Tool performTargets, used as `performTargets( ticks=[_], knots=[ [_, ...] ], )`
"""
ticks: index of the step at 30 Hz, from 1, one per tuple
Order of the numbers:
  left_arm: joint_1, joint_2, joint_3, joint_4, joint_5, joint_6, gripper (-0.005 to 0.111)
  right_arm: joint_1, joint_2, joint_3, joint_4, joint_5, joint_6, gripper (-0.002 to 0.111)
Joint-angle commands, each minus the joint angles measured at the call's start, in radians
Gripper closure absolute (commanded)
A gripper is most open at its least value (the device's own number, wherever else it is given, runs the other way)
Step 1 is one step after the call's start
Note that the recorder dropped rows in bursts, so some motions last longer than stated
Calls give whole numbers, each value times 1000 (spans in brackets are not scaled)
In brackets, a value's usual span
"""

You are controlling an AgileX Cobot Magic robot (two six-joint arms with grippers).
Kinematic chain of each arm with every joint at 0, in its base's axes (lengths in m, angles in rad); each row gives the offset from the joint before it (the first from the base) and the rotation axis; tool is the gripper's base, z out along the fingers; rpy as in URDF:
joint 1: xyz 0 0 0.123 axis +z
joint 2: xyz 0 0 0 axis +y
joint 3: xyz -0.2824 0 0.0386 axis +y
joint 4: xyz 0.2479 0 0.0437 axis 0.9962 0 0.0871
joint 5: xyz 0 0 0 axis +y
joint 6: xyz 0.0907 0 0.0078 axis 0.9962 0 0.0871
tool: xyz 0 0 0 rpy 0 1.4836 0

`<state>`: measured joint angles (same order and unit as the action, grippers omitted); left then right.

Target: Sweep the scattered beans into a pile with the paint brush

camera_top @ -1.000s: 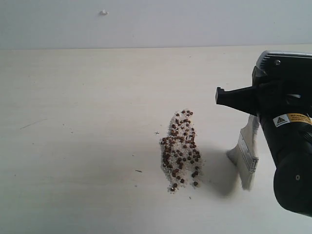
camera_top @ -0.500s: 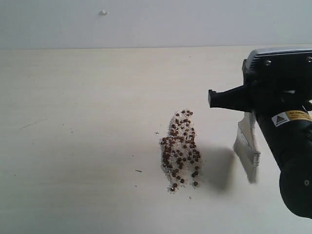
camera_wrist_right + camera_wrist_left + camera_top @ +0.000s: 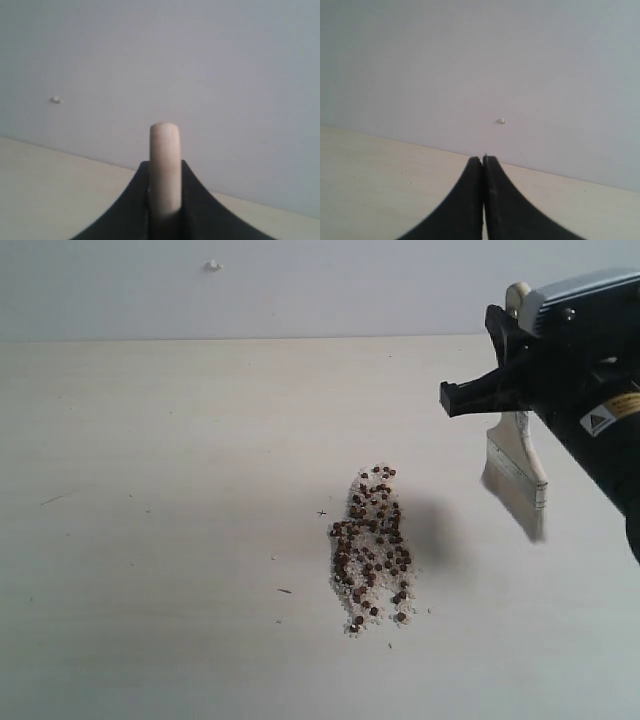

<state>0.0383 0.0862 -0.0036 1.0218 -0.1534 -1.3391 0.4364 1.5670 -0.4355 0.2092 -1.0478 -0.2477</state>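
While the right gripper pinches the paint brush above the table, right of the beans, lower it flat before sweeping inward. Jaws of the left gripper sit pressed together

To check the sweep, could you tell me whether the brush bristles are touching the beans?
No, the paint brush, held by the right claw, is well apart from the beans.

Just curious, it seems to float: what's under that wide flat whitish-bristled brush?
Under the brush, only bare pale tabletop; the small reddish-brown beans lie apart, leftward. Nothing there is hidden.
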Motion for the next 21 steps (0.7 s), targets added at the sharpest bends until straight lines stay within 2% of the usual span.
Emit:
performTargets(
  ticks=[1, 8, 11, 16, 21],
  knots=[
    [1, -5, 4, -8, -1, 1, 107, -129, 1, -97, -350, 111, 187, 108],
    [1, -5, 4, -8, -1, 1, 107, -239, 97, -279, -659, 109, 467, 108],
    [1, -5, 4, -8, -1, 1, 107, -272, 186, -354, -794, 20, 593, 108],
    [1, -5, 4, -8, -1, 1, 107, -329, 345, -475, -878, -173, 748, 108],
    [1, -5, 4, -8, -1, 1, 107, -358, 494, -630, -991, -173, 873, 108]
  ],
)
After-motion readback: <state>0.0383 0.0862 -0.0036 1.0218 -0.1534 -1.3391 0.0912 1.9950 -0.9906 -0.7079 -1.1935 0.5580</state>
